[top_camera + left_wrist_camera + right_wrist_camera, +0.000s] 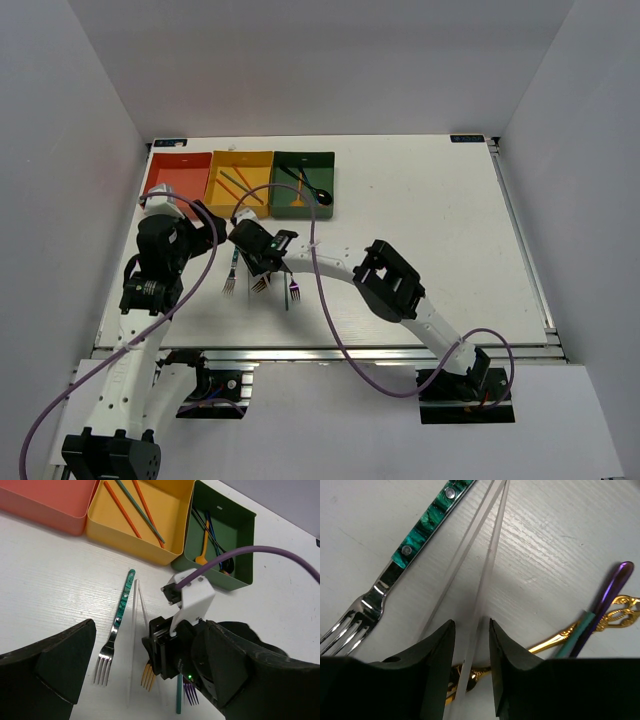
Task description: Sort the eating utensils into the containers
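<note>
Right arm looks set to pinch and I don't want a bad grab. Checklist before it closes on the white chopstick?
1. Right gripper open: ok, a gap shows between the fingers.
2. One white chopstick runs through the gap: ok.
3. Second white chopstick outside the fingers: ok, but it ends close beside one finger.
4. Gold fork clear of the pinch: not ok, its handle passes under the gap.
5. Teal-handled fork clear of the fingers: ok.
6. Left gripper open and off the pile: ok.
</note>
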Controlling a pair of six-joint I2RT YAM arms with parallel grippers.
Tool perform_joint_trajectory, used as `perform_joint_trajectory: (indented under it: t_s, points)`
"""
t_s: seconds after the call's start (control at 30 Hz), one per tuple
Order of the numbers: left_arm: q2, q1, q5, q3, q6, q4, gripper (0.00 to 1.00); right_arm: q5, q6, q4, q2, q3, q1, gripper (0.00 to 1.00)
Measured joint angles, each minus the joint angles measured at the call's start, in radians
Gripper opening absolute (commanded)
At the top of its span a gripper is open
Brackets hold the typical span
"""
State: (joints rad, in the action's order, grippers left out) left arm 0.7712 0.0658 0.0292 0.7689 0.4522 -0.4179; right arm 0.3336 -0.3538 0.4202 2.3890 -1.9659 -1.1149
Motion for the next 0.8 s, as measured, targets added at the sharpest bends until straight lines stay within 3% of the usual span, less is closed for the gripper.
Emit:
perform_joint_trajectory:
  t_s: [0.13, 0.33, 0.5, 0.53, 0.8]
  points:
    - [-0.002, 0.000, 0.000, 0.000, 0.000, 0.000, 0.98, -0.008, 0.000, -0.005, 0.011, -0.006, 0.000, 0.38]
    - [-0.002, 0.000, 0.000, 0.000, 0.000, 0.000, 0.98, -0.003, -0.011, -0.012, 0.011, 0.003, 0.000, 0.12]
    - [-0.002, 0.000, -0.003, 0.000, 0.001, 0.000, 0.98, -0.009, -0.047, -0.068, -0.046, 0.104, 0.002, 0.05]
    - [-0.002, 0.000, -0.012, -0.001, 0.004, 0.001, 0.98, -0.025, -0.055, -0.078, -0.067, 0.137, 0.008, 0.00]
    - [-0.001, 0.000, -0.227, -0.099, 0.093, 0.118, 0.98, -0.166, -0.112, -0.196, -0.278, 0.410, 0.083, 0.00]
